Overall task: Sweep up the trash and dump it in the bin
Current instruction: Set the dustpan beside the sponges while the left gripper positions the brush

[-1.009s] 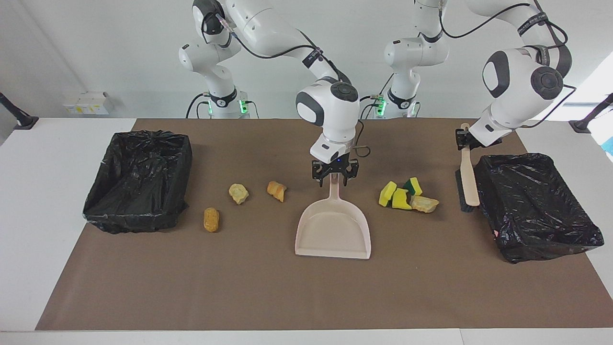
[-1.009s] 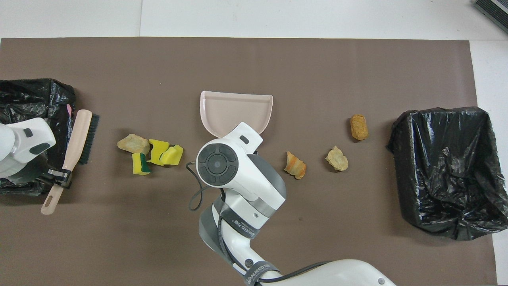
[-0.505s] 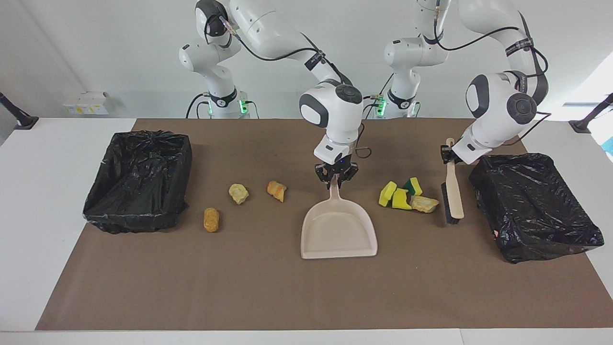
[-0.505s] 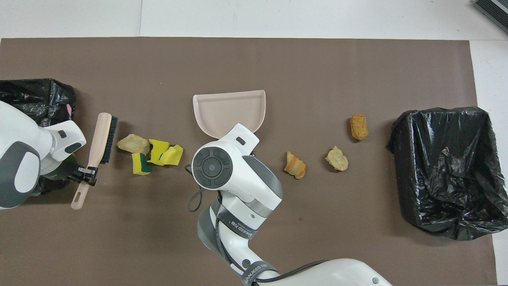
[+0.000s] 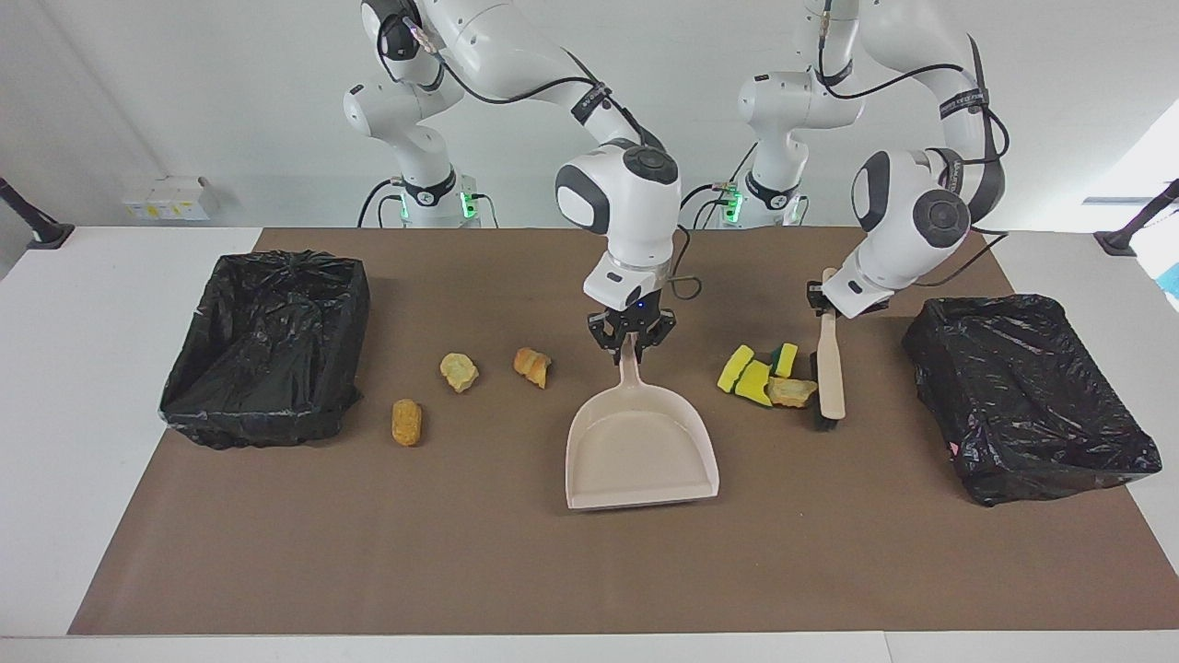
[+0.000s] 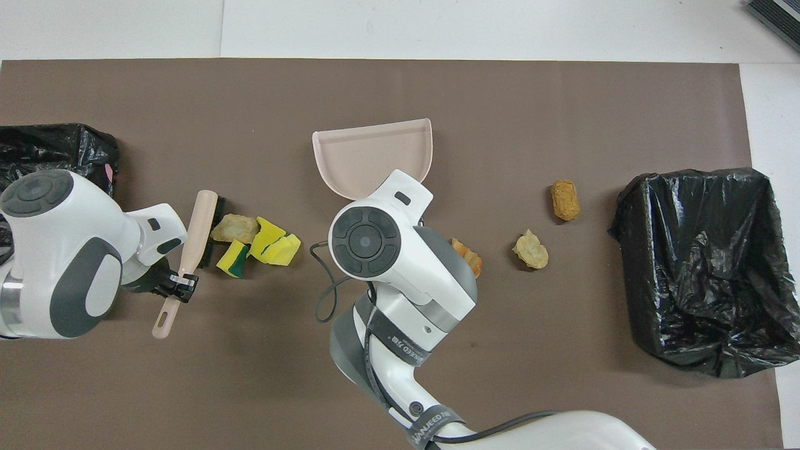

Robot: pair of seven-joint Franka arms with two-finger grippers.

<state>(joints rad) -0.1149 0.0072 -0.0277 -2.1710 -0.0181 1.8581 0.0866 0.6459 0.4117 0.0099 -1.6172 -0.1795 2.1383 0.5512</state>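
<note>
Two grippers are mine. My right gripper (image 5: 632, 337) is pinched shut on the handle of the beige dustpan (image 5: 642, 448), at the middle of the table; the pan's open mouth faces away from me. My left gripper (image 5: 816, 296) is clamped on the handle of a brush (image 5: 831, 376), whose bristles touch a tan lump (image 5: 791, 391). That lump sits against three yellow and green sponge chunks (image 5: 753, 372), which lie between the brush and the dustpan. Toward my right arm's end lie three more scraps, well apart: an orange bread-like lump (image 5: 532, 366), a pale lump (image 5: 459, 371) and a ridged orange lump (image 5: 406, 421). One black-lined bin (image 5: 267, 349) stands at that end, another bin (image 5: 1028, 396) at my left arm's end. Dark bands on my right arm carry lettering I cannot read fully.
</note>
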